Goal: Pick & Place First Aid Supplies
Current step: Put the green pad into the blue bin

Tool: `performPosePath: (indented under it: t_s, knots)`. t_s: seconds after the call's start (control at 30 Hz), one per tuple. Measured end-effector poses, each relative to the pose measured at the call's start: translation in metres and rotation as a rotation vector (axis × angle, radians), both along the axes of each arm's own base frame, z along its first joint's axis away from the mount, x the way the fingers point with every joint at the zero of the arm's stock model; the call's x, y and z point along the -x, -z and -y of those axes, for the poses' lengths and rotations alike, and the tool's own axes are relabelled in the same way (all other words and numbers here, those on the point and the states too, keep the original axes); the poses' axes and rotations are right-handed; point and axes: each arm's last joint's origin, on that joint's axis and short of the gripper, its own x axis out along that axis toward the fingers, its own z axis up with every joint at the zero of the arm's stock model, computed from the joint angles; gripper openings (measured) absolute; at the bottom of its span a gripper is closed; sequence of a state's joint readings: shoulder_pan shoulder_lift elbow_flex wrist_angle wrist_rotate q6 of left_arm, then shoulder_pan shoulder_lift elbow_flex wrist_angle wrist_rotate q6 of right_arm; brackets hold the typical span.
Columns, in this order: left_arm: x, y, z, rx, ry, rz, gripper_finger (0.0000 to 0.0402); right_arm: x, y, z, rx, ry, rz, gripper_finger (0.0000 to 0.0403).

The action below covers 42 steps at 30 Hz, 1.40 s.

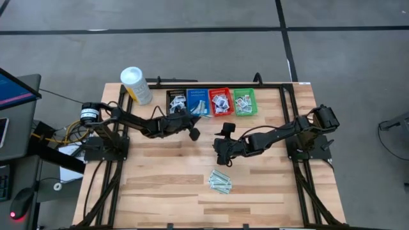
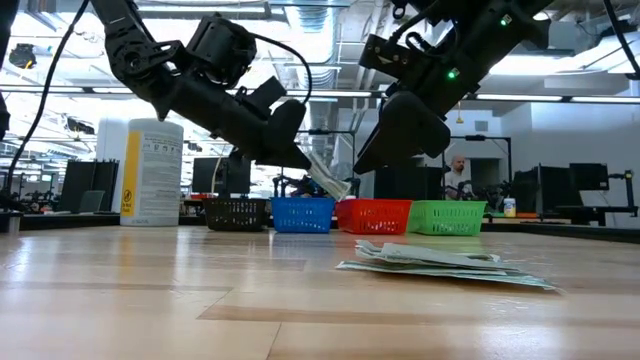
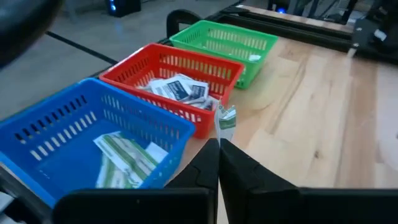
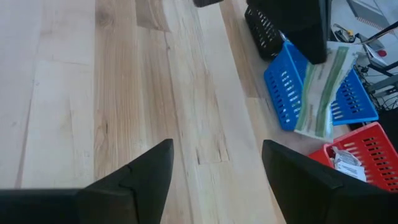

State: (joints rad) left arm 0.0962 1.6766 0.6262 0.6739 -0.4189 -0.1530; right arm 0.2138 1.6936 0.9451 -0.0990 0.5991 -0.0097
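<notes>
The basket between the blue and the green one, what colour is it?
Red basket; the left wrist view shows it best.

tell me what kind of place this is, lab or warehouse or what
Probably a robotics lab or open workshop. The wooden table stands on a concrete floor, a monitor sits at its side, and the low view shows exposed ceiling ducts and a person at workstations behind.

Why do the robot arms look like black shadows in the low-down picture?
In the low view, bright ceiling lights shine from behind, so the left gripper and right gripper show as dark shapes, and the near table looks blurry. In the high view, light is even and the packets show clearly.
</notes>
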Motion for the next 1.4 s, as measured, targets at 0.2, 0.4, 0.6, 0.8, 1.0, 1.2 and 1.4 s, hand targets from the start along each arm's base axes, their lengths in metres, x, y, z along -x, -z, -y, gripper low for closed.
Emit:
performPosePath:
  t_s: [0.2,0.4,0.6,0.8,1.0,1.2,1.4]
  knots:
    - [0.004,-0.009,-0.012,-0.052,-0.019,-0.001,0.0007,0.0,0.0,0.0,0.0,0.001,0.0,0.024]
    - [0.018,-0.034,-0.024,-0.133,-0.077,0.041,0.0007,0.0,0.0,0.0,0.0,0.001,0.0,0.024]
    - [0.04,-0.034,-0.047,-0.136,-0.202,-0.057,0.0007,-0.001,-0.001,0.001,-0.003,0.005,0.012,0.024]
    - [0.051,-0.008,-0.055,-0.009,-0.153,-0.091,0.0008,-0.004,-0.003,0.009,-0.01,0.031,0.043,0.024]
    - [0.049,-0.003,-0.054,0.002,-0.127,-0.09,0.0008,-0.007,-0.004,0.014,-0.025,0.057,0.075,0.024]
    - [0.048,-0.006,-0.054,-0.008,-0.114,-0.063,0.0008,-0.007,-0.003,0.012,-0.111,0.047,0.092,0.024]
    - [0.046,-0.008,-0.053,-0.012,-0.082,-0.041,0.0017,-0.007,-0.003,0.01,-0.143,0.018,0.085,0.024]
